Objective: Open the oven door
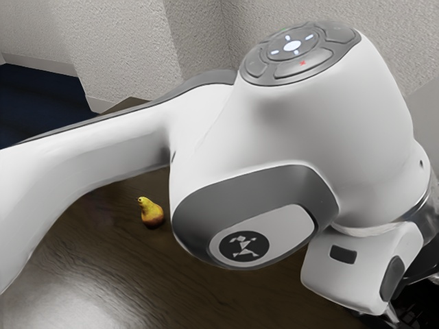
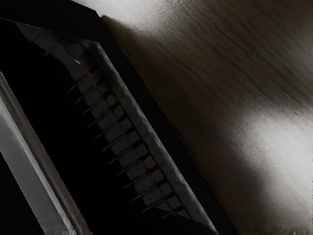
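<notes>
Can make out the dark oven door under the black two-finger claw at the exterior view's lower right — beside a long grey metal bar, but cannot trace the door's full outline or tell whether open. Can see a dark grey slatted rack within the black, straight-edged oven — cannot tell the claw's state, spread or closed.

In the exterior view, the arm reaches in from nine o'clock, its wrist tilted near four o'clock.
</notes>
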{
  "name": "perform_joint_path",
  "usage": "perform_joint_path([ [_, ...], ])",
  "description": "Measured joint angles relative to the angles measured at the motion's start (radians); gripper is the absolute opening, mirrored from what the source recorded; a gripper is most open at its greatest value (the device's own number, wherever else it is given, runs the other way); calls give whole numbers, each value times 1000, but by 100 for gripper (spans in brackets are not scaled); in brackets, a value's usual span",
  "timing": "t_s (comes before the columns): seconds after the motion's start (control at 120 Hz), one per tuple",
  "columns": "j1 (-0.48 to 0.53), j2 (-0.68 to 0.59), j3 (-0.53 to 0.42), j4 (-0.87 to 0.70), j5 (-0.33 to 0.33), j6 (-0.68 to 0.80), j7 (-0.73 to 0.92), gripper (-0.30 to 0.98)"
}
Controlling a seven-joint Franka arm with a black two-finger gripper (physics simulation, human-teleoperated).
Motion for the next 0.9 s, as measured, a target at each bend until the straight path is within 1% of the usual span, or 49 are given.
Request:
perform_joint_path([
  [0.317, 10, -6, 15, -34, -4, 8, -62, 70],
  [0.383, 24, -45, 26, -91, -6, 17, -72, 68],
  [0.4, 54, -111, 28, -157, -16, 23, -75, 68],
  [0.408, 77, -166, 31, -202, -26, 26, -76, 67],
  [0.417, 92, -214, 34, -241, -34, 29, -76, 72],
  [0.425, 100, -293, 46, -294, -49, 31, -77, 69],
  [0.433, 79, -361, 57, -339, -64, 33, -77, 69],
  [0.442, 24, -445, 79, -394, -86, 33, -77, 65],
  [0.45, -46, -529, 100, -444, -106, 30, -78, 56],
  [0.467, -180, -695, 136, -486, -139, 5, -82, 57],
  [0.483, -270, -853, 181, -440, -149, -30, -89, 58],
  [0.492, -299, -912, 204, -403, -147, -48, -93, 59],
  [0.508, -313, -977, 246, -297, -130, -89, -101, 60],
  [0.517, -292, -970, 269, -216, -119, -112, -105, 60],
  [0.533, -211, -914, 322, -40, -96, -157, -113, 61],
  [0.567, -71, -717, 392, 234, -73, -238, -128, 62],
  [0.592, 0, -565, 452, 359, -62, -294, -152, 63],
  [0.633, 75, -343, 541, 471, -50, -386, -214, 64],
  [0.667, 115, -214, 585, 516, -46, -442, -269, 65],
  [0.708, 163, -85, 614, 544, -44, -490, -333, 66],
  [0.742, 213, -15, 626, 553, -44, -519, -382, 66],
  [0.767, 233, 27, 632, 552, -47, -536, -416, 67],
  [0.792, 226, 57, 635, 526, -51, -549, -449, 67],
  [0.833, 187, 91, 638, 463, -58, -558, -501, 67],
  [0.9, 151, 111, 638, 417, -65, -568, -578, 68],
])
